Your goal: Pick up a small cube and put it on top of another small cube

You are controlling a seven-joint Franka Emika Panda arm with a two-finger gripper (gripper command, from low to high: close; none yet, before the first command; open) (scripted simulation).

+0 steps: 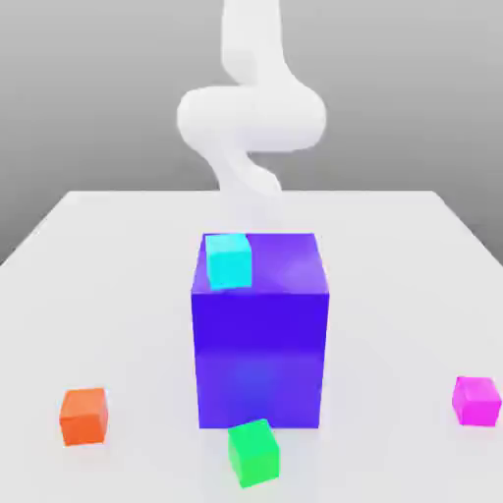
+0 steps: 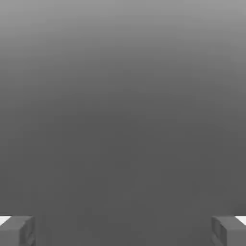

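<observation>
Judging by its look, your magenta cube [image 1: 476, 400], near the tabletop's [image 1: 118, 295] front edge at the exterior view's right, probably handles as light, rigid and smooth; take it across two opposite flat faces. Your gripper [image 2: 123, 230] stands wide apart, holding nothing.

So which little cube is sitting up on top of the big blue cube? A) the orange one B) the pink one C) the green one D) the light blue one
D: the light blue cube rests on the big blue cube, while the orange cube, green cube and pink cube sit on the table.
</observation>
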